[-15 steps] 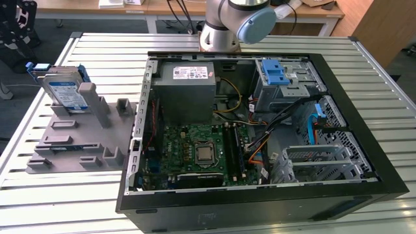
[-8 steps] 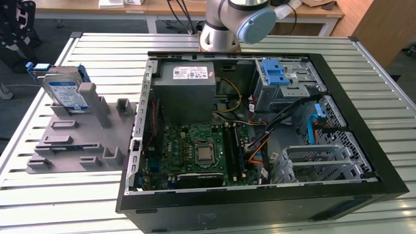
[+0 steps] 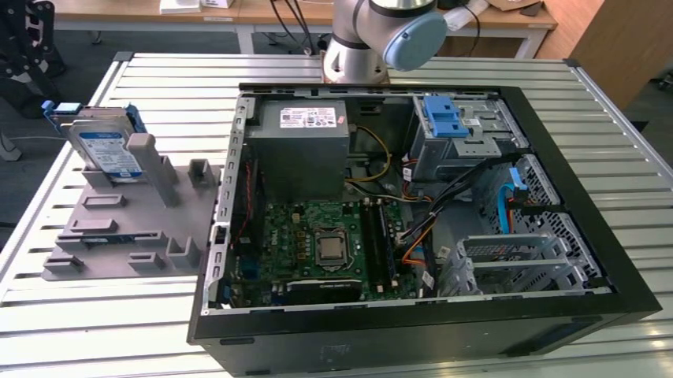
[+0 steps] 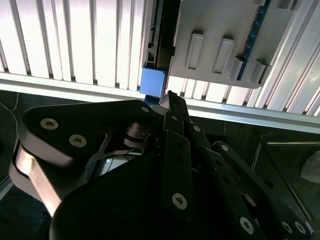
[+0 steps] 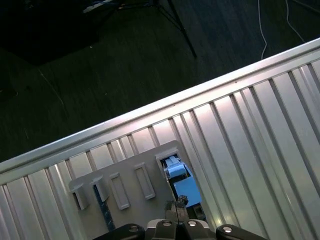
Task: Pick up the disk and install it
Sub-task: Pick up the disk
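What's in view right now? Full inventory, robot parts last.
silver hard disk in blue plastic carrier: 1, silver/blue, upright in the fixture, exterior view's left
grey slotted plastic fixture: 1, grey, on table beside case
open black computer case: 1, black, mid-table
grey metal power supply box: 1, grey, inside case
green motherboard: 1, green, inside case
blue plastic drive-bay latch: 1, blue, inside case
slatted silver metal table: 1, silver
grey robot arm: 1, grey, beyond case
black end effector: 1, black, shut, over fixture, both wrist views
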Motion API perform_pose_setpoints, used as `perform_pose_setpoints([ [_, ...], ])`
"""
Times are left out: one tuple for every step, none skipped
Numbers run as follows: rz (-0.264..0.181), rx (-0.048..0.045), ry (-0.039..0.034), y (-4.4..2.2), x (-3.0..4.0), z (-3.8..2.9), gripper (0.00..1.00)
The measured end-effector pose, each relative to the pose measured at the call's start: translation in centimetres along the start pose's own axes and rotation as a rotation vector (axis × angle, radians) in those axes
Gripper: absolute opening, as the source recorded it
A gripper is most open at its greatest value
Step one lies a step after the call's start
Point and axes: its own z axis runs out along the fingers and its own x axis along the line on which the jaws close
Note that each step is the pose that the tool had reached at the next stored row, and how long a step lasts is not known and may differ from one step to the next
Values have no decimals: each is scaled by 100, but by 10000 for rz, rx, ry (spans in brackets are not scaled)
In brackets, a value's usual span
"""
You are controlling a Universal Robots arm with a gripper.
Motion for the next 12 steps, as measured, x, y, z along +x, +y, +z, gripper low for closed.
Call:
perform_pose_setpoints([
  [-1, 0, -1, 0, 0, 1, 11],
  [-2, 0, -1, 0, 0, 1, 11],
  [-2, 1, -1, 0, 0, 1, 11],
  [-2, 1, -1, 0, 0, 0, 11],
  [-2, 1, -1, 0, 0, 1, 11],
  [-2, 1, 0, 0, 0, 0, 11],
  [-2, 0, 0, 0, 0, 0, 11],
  [-3, 1, -1, 0, 0, 1, 11],
  [-11, 0, 0, 0, 0, 0, 11],
  [-41, 0, 1, 0, 0, 1, 11],
  [-111, -1, 4, 0, 0, 1, 11],
  [-243, -4, 9, 0, 0, 2, 11],
])
